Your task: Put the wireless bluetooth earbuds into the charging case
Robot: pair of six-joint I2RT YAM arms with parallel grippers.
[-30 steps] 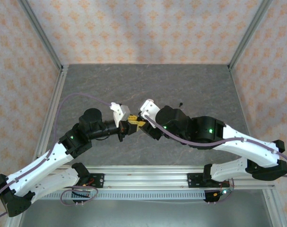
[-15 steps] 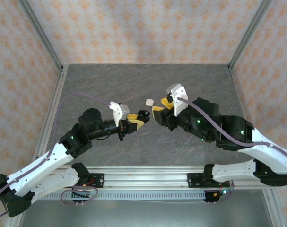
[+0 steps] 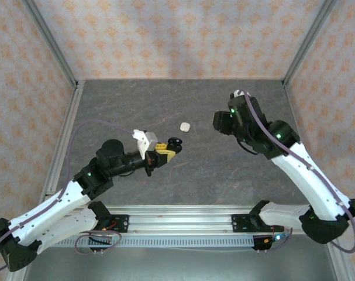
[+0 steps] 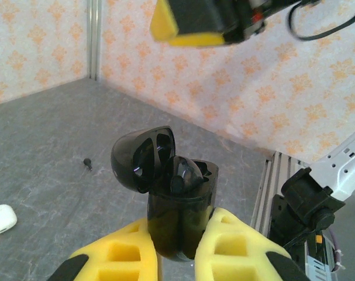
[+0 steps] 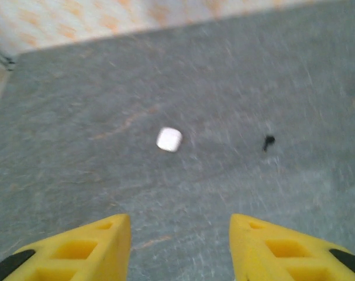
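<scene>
The black charging case (image 4: 177, 219) stands upright with its lid (image 4: 139, 158) flipped open, and my left gripper (image 4: 177, 249) is shut on its lower body. One black earbud (image 4: 186, 172) sits in the case. In the top view the case (image 3: 175, 142) is just ahead of the left gripper (image 3: 164, 153), left of centre. Another black earbud (image 5: 268, 141) lies loose on the table, also seen as a black earbud (image 4: 87, 164) far behind the case. My right gripper (image 5: 180, 246) hangs open and empty above the table; in the top view the right gripper (image 3: 220, 122) is at the right.
A small white rounded case (image 3: 185, 126) lies closed on the grey table (image 3: 130, 105) between the two grippers, visible as the white case (image 5: 169, 139) ahead of the right fingers. Patterned walls and metal frame posts (image 3: 66, 70) bound the table.
My right gripper has pulled away from the black case, swinging to the back right. The left gripper still holds the case, shifted slightly.
</scene>
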